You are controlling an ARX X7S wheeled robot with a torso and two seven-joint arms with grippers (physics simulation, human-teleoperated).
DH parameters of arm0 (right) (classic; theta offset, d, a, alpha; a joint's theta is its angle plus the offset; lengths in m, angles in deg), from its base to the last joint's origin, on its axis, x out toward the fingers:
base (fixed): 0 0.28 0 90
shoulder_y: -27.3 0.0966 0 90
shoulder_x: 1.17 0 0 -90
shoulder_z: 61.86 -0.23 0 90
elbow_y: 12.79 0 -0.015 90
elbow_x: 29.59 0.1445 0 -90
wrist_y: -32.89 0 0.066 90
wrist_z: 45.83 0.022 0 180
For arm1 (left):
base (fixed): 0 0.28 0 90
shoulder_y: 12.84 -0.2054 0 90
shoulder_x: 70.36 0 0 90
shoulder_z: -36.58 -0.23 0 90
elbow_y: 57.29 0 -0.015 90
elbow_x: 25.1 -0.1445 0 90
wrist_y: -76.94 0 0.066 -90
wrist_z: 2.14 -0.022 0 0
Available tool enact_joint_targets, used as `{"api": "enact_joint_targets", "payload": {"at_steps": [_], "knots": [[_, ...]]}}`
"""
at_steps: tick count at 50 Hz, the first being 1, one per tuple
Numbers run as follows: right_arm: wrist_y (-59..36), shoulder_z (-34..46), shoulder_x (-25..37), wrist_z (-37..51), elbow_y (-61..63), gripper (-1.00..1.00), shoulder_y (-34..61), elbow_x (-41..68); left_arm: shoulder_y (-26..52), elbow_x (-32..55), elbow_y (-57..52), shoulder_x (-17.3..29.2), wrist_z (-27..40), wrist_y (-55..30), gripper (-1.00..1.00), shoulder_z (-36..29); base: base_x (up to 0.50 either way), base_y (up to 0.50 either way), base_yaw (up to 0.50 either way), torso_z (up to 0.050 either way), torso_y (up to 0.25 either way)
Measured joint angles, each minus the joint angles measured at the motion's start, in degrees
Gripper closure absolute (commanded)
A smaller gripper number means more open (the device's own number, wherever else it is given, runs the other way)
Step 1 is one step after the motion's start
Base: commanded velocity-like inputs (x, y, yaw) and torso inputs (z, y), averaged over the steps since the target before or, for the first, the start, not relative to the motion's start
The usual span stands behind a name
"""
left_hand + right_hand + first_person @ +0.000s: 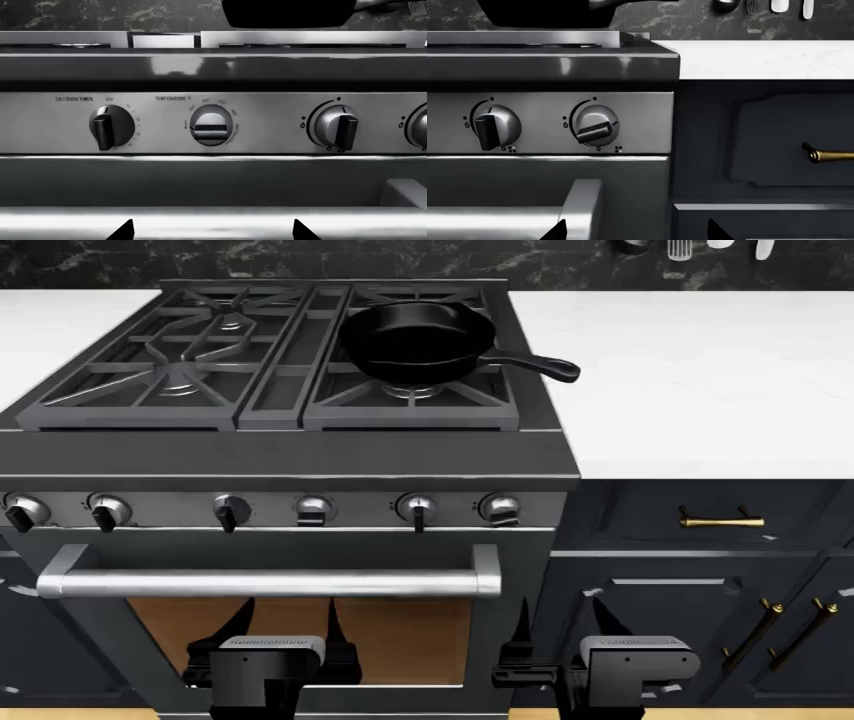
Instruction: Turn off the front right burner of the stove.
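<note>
The dark-grey stove fills the middle of the head view. Its front right burner sits under a black skillet, with only its front part showing. A row of six silver knobs runs along the front panel. The rightmost knob is turned sideways, which also shows in the right wrist view. The knob beside it points up. My left gripper and right gripper are open and empty, low in front of the oven door and short of the knobs. The open tips frame each wrist view: left, right.
The steel oven bar juts out between the grippers and the knob panel. Navy cabinets with brass pulls stand to the right under a white countertop. The skillet handle sticks out to the right.
</note>
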Motion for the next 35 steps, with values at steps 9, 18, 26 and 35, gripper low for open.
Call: {"api": "enact_joint_targets", "payload": {"at_steps": [9, 18, 26, 35], "knots": [[-0.91, 1.03, 0.85, 1.11, 0.49, -1.0, 0.15, 1.49, -0.08, 0.87, 0.19, 0.98, 0.9, -0.18, -1.0, -1.21, 0.0, 0.0, 0.0, 0.0, 0.0], [-4.79, 2.47, 1.93, 2.74, 4.55, -1.0, 0.45, 3.35, 0.16, 1.52, 1.59, 2.04, 2.39, -0.59, -1.0, -2.45, 0.0, 0.0, 0.0, 0.0, 0.0], [-11.11, 4.9, 3.38, 4.34, 10.32, -1.0, 1.21, 2.76, 0.91, 2.33, 3.49, 2.69, 4.08, -0.66, -1.0, -2.88, 0.0, 0.0, 0.0, 0.0, 0.0], [-19.28, 9.1, 6.11, 5.18, 16.14, -1.0, 3.79, -1.3, 1.57, 3.52, 4.78, 3.34, 5.28, -1.13, -1.0, -3.39, 0.0, 0.0, 0.0, 0.0, 0.0]]}}
